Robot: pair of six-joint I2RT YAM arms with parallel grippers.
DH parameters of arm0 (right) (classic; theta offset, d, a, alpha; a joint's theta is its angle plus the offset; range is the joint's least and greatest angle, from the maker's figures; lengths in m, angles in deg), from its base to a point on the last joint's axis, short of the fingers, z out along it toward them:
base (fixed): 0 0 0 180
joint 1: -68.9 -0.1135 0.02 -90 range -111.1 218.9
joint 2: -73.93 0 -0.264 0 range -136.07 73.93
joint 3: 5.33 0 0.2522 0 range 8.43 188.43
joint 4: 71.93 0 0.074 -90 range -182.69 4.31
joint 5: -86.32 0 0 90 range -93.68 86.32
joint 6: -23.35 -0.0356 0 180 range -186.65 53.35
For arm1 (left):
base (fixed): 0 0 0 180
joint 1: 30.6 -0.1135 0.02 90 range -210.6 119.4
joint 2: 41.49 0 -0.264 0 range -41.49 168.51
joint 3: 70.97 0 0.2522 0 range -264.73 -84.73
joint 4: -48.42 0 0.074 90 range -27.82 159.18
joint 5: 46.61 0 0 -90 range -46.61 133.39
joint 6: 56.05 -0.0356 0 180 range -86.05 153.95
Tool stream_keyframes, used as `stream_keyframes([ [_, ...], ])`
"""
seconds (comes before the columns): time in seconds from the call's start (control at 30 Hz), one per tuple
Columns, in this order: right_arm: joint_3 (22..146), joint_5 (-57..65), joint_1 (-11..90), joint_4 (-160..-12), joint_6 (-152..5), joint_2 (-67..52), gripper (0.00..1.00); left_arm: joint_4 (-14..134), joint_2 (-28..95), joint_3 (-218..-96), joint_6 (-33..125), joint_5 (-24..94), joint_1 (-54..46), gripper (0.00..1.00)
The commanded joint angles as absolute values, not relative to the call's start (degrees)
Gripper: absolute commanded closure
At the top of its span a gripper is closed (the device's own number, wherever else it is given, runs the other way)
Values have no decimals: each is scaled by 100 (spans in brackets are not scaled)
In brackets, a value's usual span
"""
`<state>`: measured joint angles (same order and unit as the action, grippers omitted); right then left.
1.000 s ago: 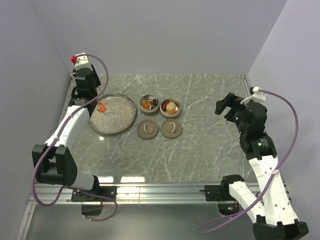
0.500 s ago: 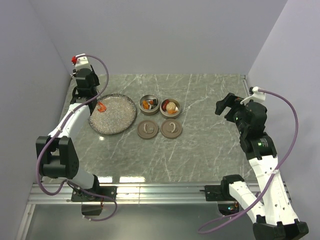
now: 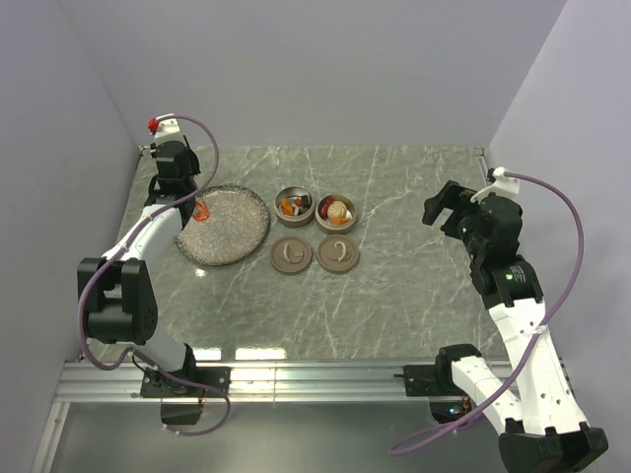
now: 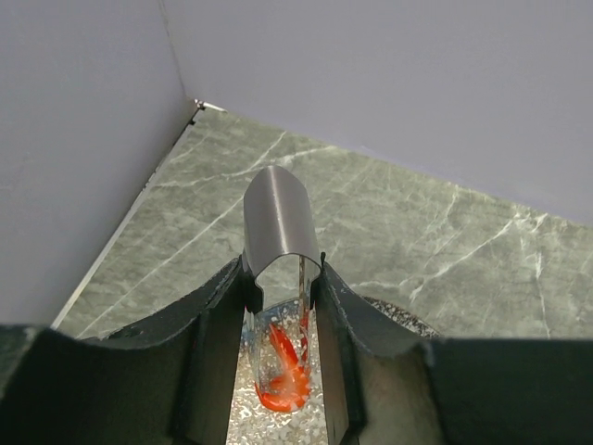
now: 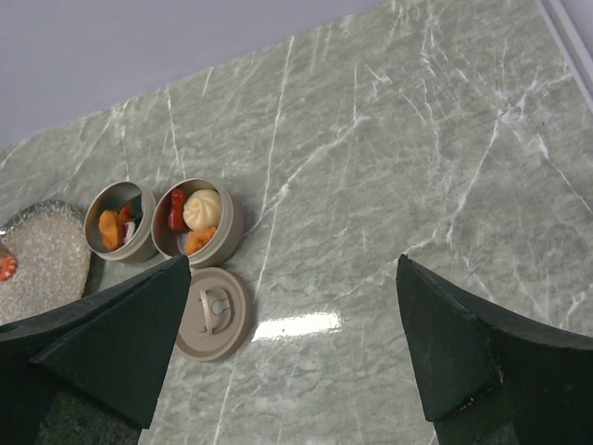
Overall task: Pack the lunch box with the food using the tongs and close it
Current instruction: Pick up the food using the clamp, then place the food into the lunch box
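Your left arm has folded its elbow in toward the table's edge over the last second, and its wrist has slid a little nearer the speckled plate (image 3: 232,236). The left gripper (image 4: 281,278) stays clamped, jaws narrow, on the tongs (image 4: 276,218). The orange-red piece (image 4: 285,371) between the still-open tong tips has not left the plate's left edge. Read that as a grip about to close and a carry not yet begun.

In the left wrist view the tongs' long axis runs from top to bottom between the fingers. The rounded bend stands up and the tips point down at the plate.

Two open tins (image 3: 295,206) sit just right of the plate, already holding food, with their lids (image 3: 292,255) lying in front of them. Your right gripper (image 5: 292,269) hangs over the right side of the table (image 5: 389,185), jaws wide and empty, well apart from the tins.
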<state>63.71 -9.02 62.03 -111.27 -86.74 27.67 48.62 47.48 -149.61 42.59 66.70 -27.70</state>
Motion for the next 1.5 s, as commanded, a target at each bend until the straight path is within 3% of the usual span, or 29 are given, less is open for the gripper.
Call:
stream_keyframes([
  [0.0,6687,-939,6187,-11038,-8598,2718,1,4426,4798,-14863,4265,6563,-2796,60],
  [0.27,6723,-887,6196,-11047,-8572,2630,1,4215,4938,-14748,4326,6527,-2796,63],
  [0.7,6731,-842,6187,-10924,-8625,2515,1,4574,4561,-14950,4344,6212,-2787,99],
  [1.07,6714,-913,6196,-10836,-8598,2577,1,5330,3972,-15214,4677,5693,-2384,99],
  [1.47,6652,-1088,6196,-11029,-8590,2972,1,5761,4226,-16118,4985,5789,-540,100],
])
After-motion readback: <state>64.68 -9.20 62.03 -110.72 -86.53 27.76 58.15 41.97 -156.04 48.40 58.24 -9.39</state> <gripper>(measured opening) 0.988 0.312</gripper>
